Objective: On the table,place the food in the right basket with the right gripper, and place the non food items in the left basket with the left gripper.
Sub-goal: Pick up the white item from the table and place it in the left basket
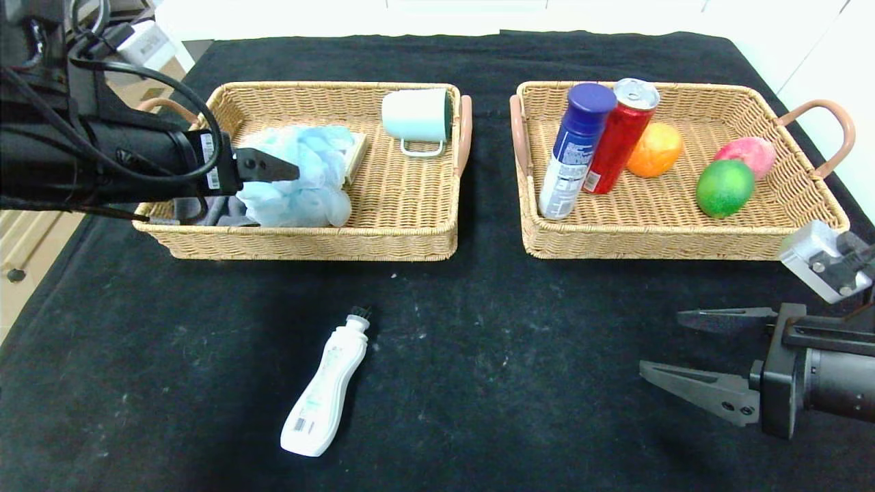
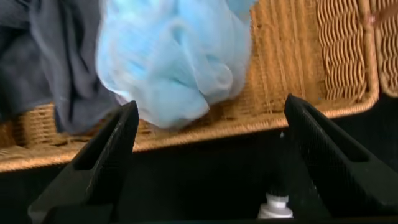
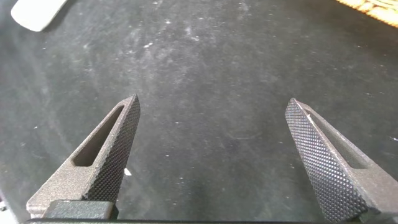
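Your left pincer (image 1: pixel 287 167) hangs spread and empty over the left basket (image 1: pixel 410 236), blue pouf (image 1: pixel 301 178) apparently dropped inside, so next swing it down to the white bottle (image 1: pixel 325 389) lying on the tabletop (image 1: pixel 513 383); right pincer (image 1: pixel 673 348) parked, spread wide.

Bath pouf (image 1: pixel 301 179) hides most of the card box (image 1: pixel 355 156).

Black cloth (image 1: pixel 478 355) with faint white specks; two tan woven baskets (image 1: pixel 410 239) with pinkish handles. Pale blue pouf (image 1: pixel 301 178), mint mug (image 1: pixel 417 116), white bottle (image 1: pixel 325 393) with black cap. Red can (image 1: pixel 618 147), blue-capped white canister (image 1: pixel 574 154), green lime (image 1: pixel 724 188).
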{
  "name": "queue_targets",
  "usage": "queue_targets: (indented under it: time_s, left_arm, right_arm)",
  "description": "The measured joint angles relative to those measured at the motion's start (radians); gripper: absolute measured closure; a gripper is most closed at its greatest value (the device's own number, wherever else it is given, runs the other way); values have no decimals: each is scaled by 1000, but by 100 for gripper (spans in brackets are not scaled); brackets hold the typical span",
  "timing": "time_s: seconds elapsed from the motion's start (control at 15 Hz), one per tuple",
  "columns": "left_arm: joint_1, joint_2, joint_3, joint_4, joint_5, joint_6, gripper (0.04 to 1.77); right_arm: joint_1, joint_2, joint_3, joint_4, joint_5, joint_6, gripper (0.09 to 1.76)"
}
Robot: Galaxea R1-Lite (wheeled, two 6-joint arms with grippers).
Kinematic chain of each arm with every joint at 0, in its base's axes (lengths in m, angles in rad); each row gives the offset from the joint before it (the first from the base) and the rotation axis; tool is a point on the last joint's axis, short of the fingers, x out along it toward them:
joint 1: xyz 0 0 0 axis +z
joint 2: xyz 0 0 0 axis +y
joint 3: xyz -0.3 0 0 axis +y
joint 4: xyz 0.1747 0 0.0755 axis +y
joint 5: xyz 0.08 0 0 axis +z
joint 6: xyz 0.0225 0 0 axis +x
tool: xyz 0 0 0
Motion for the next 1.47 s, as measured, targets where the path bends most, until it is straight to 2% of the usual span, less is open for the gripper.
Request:
queue_targets:
  time_s: [0.2,0.53,1.0,1.2,1.47]
  left_arm:
    - [-75,-31,66,8,41,17,11]
    - [-198,-63,184,12,174,44,11]
    - [-372,-81,280,156,279,45,10]
    - [-417,-66,314,159,317,43,10]
    - [-429,-30,346,155,373,43,10]
  right_arm:
    - [8,-3,0,0,0,0,14]
    - [9,-7,-1,0,0,0,14]
    - [11,-10,0,0,0,-1,14]
    - [11,-10,0,0,0,-1,14]
    - [11,-12,0,0,0,-1,14]
